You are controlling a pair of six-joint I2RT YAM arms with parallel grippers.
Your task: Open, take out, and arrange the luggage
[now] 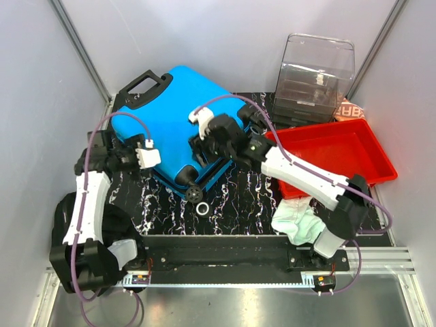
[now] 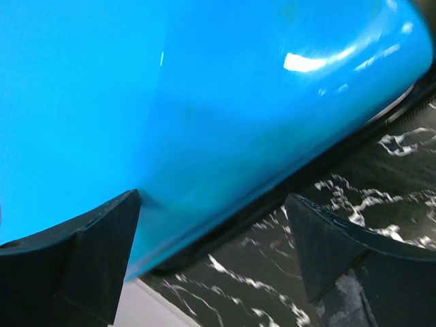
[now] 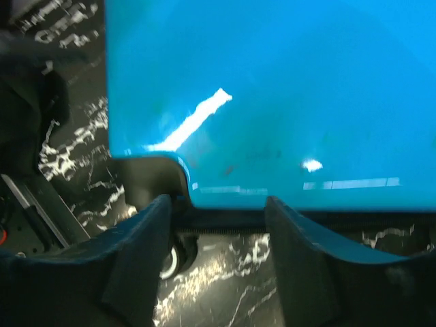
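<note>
The large bright blue hard-shell suitcase (image 1: pixel 184 109) lies flat and closed on the black white-veined marble-pattern table (image 1: pixel 238 204). It sits toward the far left corner, with its black handle (image 1: pixel 144 85) farthest back and its black-and-white wheels (image 1: pixel 194 193) pointing at the near edge. The left gripper (image 2: pixel 212 204) sits at the case's left side, fingers spread wide, the curved blue shell filling the gap unclamped. The right gripper (image 3: pixel 218 204) hovers at the case's near right rim, fingers apart over the dark seam. A red plastic tray (image 1: pixel 381 160) occupies the right edge, a clear plastic drawer box (image 1: pixel 317 71) stands in the far right corner, and a crumpled white cloth (image 1: pixel 296 221) lies near the right arm's base.
</note>
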